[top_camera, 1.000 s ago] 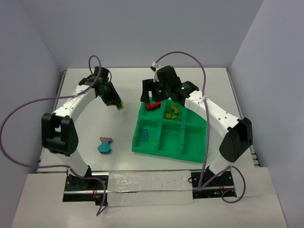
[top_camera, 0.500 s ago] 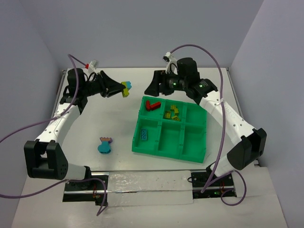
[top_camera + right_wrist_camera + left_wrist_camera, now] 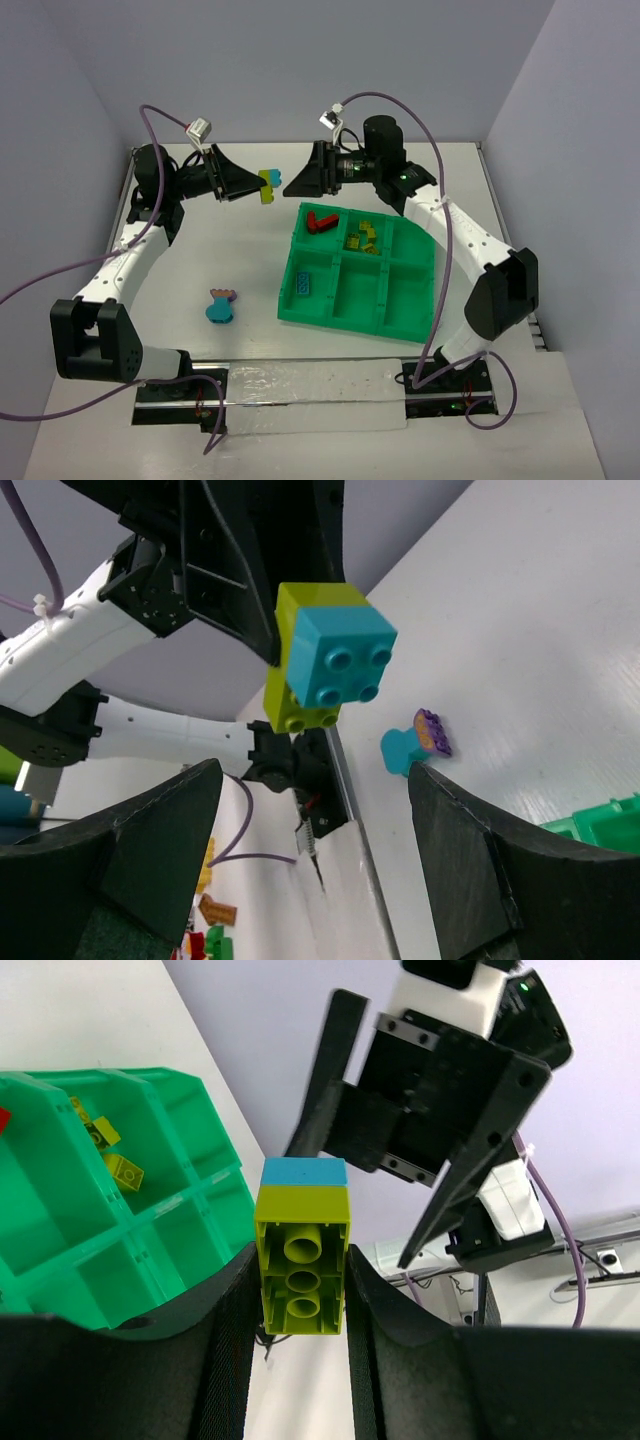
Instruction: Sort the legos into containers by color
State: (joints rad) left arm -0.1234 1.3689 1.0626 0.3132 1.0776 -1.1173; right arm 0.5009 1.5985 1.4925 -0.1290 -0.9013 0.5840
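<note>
Two legos, a yellow-green brick [image 3: 302, 1272] and a blue brick [image 3: 304, 1171], are stuck together. Our left gripper [image 3: 250, 185] squeezes the yellow-green brick and holds both up in the air near the table's [image 3: 200, 260] far edge, left of the green tray [image 3: 340, 318]. Our right gripper [image 3: 295, 183] faces them with jaws wide apart. We think it will pull the blue brick off.

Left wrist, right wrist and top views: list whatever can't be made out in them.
- Left wrist view: the left gripper covers the sides of the lego stack; the left edge cuts off the tray.
- Right wrist view: only a corner of the tray shows, at the lower right edge.
- Top view: the yellow legos in the tray are too small to count.
</note>
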